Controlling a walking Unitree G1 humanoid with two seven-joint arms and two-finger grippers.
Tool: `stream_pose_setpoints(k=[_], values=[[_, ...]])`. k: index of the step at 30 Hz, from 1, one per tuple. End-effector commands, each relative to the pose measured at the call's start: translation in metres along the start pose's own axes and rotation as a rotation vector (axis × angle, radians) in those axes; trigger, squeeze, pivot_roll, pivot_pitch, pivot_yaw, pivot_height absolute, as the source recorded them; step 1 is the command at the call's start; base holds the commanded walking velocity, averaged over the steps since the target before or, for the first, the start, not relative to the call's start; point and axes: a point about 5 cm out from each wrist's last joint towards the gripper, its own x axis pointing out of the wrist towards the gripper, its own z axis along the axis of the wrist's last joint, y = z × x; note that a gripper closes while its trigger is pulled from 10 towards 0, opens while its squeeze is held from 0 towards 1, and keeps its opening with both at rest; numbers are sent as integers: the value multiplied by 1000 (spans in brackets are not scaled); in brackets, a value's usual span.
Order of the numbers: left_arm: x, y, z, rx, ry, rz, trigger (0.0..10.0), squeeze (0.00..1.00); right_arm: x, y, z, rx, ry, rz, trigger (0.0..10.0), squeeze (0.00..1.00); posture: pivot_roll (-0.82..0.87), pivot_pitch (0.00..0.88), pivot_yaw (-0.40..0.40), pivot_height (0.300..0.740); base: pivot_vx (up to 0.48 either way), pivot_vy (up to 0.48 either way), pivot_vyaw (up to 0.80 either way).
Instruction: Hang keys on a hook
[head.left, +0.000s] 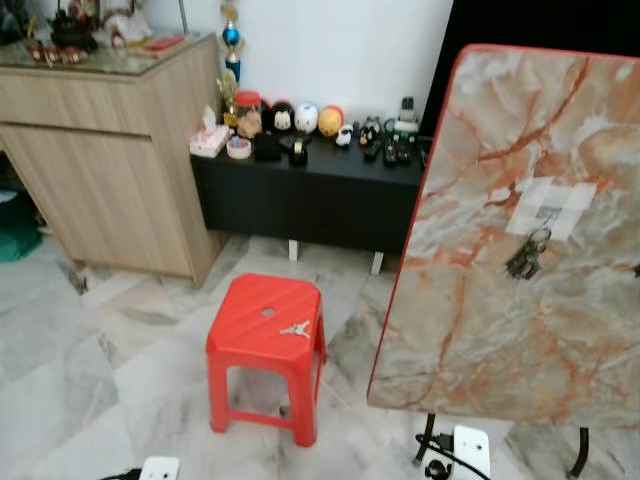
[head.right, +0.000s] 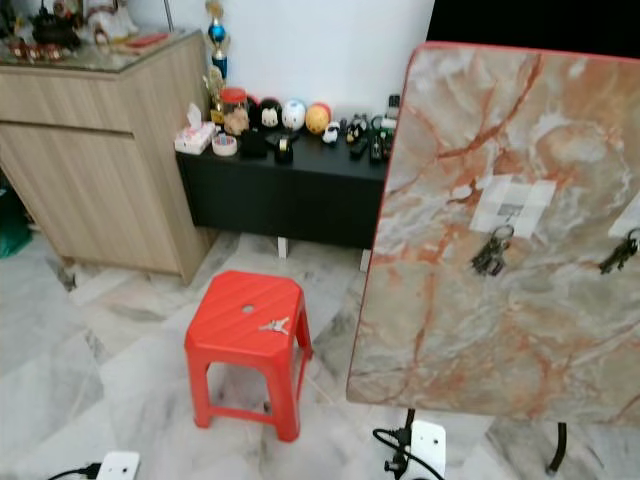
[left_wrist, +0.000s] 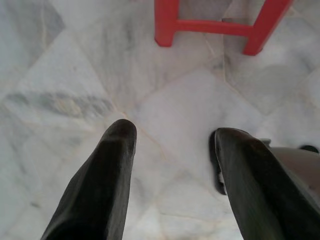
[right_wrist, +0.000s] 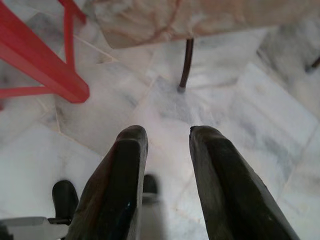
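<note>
Both claws move over the pale marble floor (left_wrist: 190, 110), empty: the left gripper (left_wrist: 172, 137) has its two black fingers spread wide, the right gripper (right_wrist: 167, 132) holds its pair narrower but apart.

Small silver keys (head.left: 295, 328) lie on the seat of the red plastic stool (head.left: 262, 305), toward its four o'clock corner, just beside the seat's centre hole. At about three o'clock from the stool stands a tilted, red-edged marble-patterned board (head.left: 480, 330) on thin black legs. A dark key bunch (head.left: 525, 258) already hangs from a hook on a white taped patch (head.left: 555, 205), and a second dark bunch (head.right: 617, 252) hangs further along the board.

As I judge it, the task is at its start: keys not yet picked up. Next calls for stepping closer, bending, and pinching the flat keys off the ribbed seat.

Behind the stool, at twelve o'clock, a low black cabinet (head.left: 300, 200) carries small figurines; at ten o'clock stands a light wooden sideboard (head.left: 100, 170).
</note>
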Motion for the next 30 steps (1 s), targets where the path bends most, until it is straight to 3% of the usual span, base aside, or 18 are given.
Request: stream_pose_setpoints(k=[1,24,30], values=[[2,-10,4,-18,-14,-18,10000,0,-1,-7,-2,8,5,-22,10000,0,56,0,-41,740,0,431,0],[5,-16,14,-19,-56,-24,10000,0,0,-6,1,30,1,-25,10000,0,58,0,-43,740,0,422,0],[4,-16,11,-3,-36,-28,10000,0,0,-6,1,32,1,-26,10000,0,60,0,-44,740,0,47,0]])
